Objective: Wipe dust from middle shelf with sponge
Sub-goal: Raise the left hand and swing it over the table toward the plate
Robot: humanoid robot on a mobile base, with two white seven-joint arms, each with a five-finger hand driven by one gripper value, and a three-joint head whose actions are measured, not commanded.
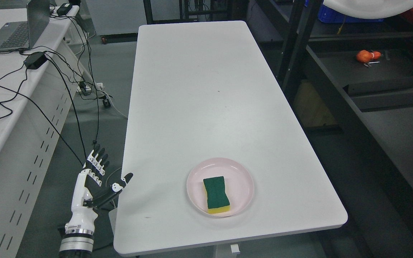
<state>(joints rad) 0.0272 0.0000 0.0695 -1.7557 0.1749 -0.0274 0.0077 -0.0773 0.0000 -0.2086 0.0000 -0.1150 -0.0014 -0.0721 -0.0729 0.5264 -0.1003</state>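
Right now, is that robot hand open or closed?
Open: the left hand has its fingers spread beside the table, holding nothing. The sponge lies untouched.

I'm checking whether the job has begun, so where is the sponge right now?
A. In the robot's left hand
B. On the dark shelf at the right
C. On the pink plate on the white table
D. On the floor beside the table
C: the sponge lies green side up on the pink plate, while the left hand hangs open beside the white table.
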